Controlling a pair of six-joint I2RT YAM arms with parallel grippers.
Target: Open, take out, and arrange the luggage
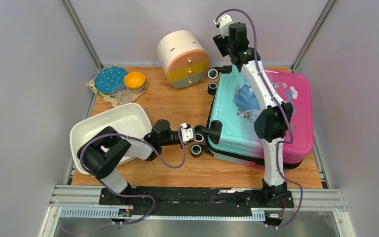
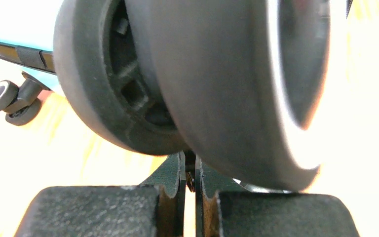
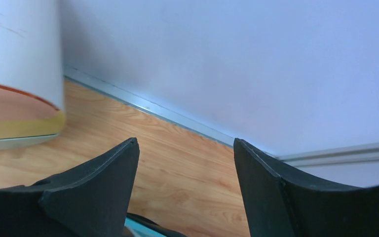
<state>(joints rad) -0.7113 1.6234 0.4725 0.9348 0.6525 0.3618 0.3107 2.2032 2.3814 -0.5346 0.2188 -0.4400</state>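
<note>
Black left end effector (image 2: 190, 170) closed at wheel (image 2: 202, 74) of luggage (image 1: 237, 123); right arm (image 1: 266, 94) raised.

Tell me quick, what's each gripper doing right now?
Left gripper: closed, fingers together, holding nothing, beside a wheel of the luggage.
Right gripper: open, holding nothing.

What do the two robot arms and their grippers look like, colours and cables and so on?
Both arms mix white tubular links with bulky black joints. A purple cable loops along the left arm and another along the right arm. Each wrist carries a small white camera block. The left gripper and right gripper have matte black, wedge-shaped fingers.
</note>
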